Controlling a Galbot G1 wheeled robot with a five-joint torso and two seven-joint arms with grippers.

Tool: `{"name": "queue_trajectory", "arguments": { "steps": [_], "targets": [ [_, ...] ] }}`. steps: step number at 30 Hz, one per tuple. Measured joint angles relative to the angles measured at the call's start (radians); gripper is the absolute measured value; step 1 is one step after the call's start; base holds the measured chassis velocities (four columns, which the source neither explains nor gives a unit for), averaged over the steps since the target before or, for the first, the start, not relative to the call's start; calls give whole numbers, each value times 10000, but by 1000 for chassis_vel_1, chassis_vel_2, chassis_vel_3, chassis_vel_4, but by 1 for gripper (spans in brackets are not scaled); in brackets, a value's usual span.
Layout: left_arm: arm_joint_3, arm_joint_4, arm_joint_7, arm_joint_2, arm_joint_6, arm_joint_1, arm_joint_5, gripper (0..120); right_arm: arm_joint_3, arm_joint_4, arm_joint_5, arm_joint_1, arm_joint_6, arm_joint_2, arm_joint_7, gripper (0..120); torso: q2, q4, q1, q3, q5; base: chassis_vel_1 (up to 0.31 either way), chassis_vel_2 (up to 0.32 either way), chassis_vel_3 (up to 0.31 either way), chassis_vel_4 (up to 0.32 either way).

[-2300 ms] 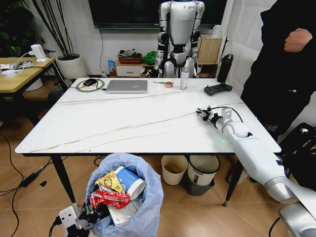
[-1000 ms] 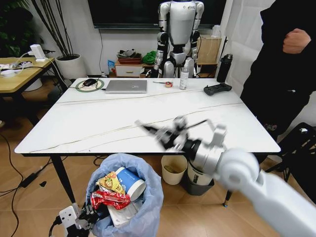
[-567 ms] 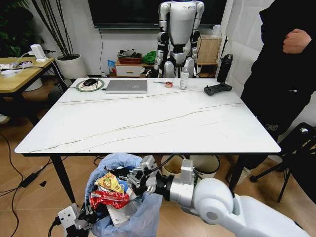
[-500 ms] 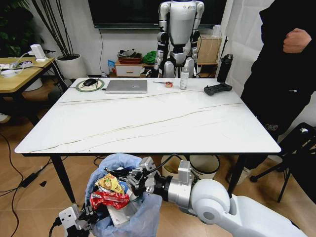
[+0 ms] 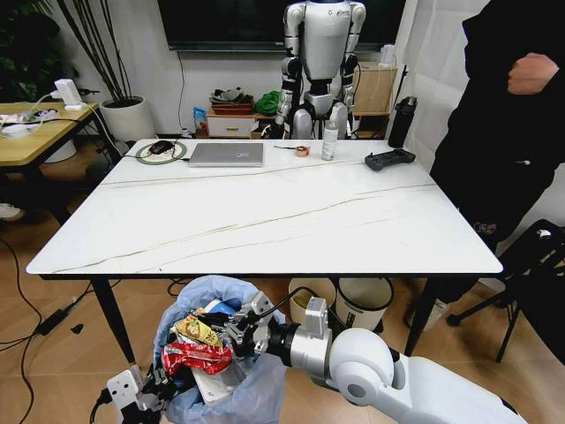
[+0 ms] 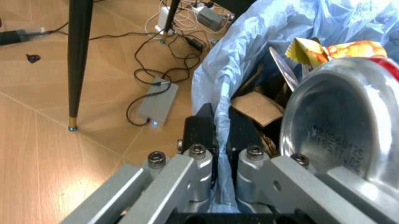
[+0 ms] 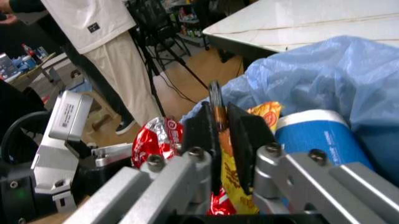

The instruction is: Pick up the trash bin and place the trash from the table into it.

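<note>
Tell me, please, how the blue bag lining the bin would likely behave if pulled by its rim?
The trash bin's bag looks thin and crinkly, so it would probably stretch and sag, not hold shape. The left gripper pinches a fold, suggesting it bunches easily. Heaped trash may weigh it down.

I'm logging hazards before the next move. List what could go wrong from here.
1. The left tool pinches just the thin bag at the bin rim; the film might tear or slip, dropping the bin.
2. The right tool is shut on a thin strip right above the yellow wrapper; pulling back could drag litter out.
3. The bin is heaped: the red wrapper and cup sit near the rim, so a tilt may spill them.
</note>
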Motion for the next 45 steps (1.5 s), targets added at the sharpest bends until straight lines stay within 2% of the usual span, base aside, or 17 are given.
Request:
{"name": "queue_trajectory", "arguments": {
  "steps": [3, 5, 9, 12, 14, 17, 18, 19, 22, 24, 26, 27, 29, 32, 33, 37, 45],
  "targets": [
    [-3, -7, 2, 6, 0, -6, -8, 0, -10, 0, -56, -54, 0, -2, 0, 19, 0, 0, 0, 0, 0, 0, 0, 0, 0],
    [-4, -8, 3, 7, 0, -19, -14, 0, -8, -6, -99, -83, 1, -16, 2, 32, 0, 0, 0, 0, 0, 0, 0, 0, 0],
    [0, -5, 6, 5, 0, -44, -14, 0, 95, 22, -146, -116, 7, -99, 44, 41, 0, 1, 0, 0, 1, 0, 0, 0, 0],
    [14, 43, 23, 58, -1, -24, 0, 0, 886, 375, -554, -329, 214, -488, 792, 56, 0, 1, 0, 0, 2, 0, 0, 0, 0],
    [23, 45, 35, 81, -13, 1, 4, 0, 1144, 441, -642, -422, 429, -625, 1033, 60, 0, 1, 0, 0, 1, 0, 0, 0, 0],
    [33, 22, 131, 150, -103, 82, 49, 0, 2910, 643, -995, -1431, 1757, -1249, 1654, 73, 0, 3, 0, 0, 3, 0, 0, 0, 0],
    [34, 4, 149, 198, -118, 82, 54, 0, 3576, 744, -1097, -1875, 1833, -1424, 1677, 77, -1, 3, 0, 0, 5, 0, 0, 0, 0],
    [34, 4, 149, 198, -118, 82, 54, 0, 3576, 744, -1097, -1875, 1833, -1424, 1677, 77, -1, 3, 0, 0, 5, 0, 0, 0, 0],
    [44, -13, 163, 385, -150, 52, 71, 0, 6504, 1049, -1858, -4247, 2239, -1783, 1482, 90, 0, 0, 0, -1, -2, 0, 0, 0, 0],
    [67, -12, 163, 538, -159, 12, 100, 0, 8501, 1095, -2678, -6237, 2778, -1584, 1043, 98, 0, -2, 0, -1, 3, 0, 0, 0, 0],
    [85, 25, 183, 743, -165, -3, 151, 0, 9768, 1101, -3393, -7725, 3384, -1102, 621, 100, 0, -5, -1, -1, 2, 0, 0, 0, 0],
    [85, 25, 183, 743, -165, -3, 151, 0, 9768, 1101, -3393, -7725, 3384, -1102, 621, 100, 0, -5, -1, -1, 2, 0, 0, 0, 0],
    [115, 121, 234, 1029, -169, -10, 227, 0, 10913, 1053, -4172, -9356, 4264, -267, 75, 100, 0, -4, -1, -2, 5, 0, 0, 0, 0],
    [167, 353, 258, 1538, -113, -155, 448, 0, 11753, 897, -4812, -10445, 5104, 823, -465, 100, 1, -2, -2, -2, -2, 0, 0, 0, 0],
    [167, 353, 258, 1538, -113, -155, 448, 0, 11753, 897, -4812, -10445, 5104, 823, -465, 100, 1, -2, -2, -2, -2, 0, 0, 0, 0],
    [134, 721, 194, 2468, 11, -334, 770, 0, 12283, 672, -4951, -10828, 5620, 1767, -998, 100, 1, -3, -2, -2, -6, 0, 0, 0, 0],
    [157, 1200, 165, 3516, -226, -753, 678, 0, 12228, 647, -4937, -10783, 5626, 1803, -1032, 100, 0, 2, -1, 0, -1, 0, 0, 0, 0]
  ]
}}
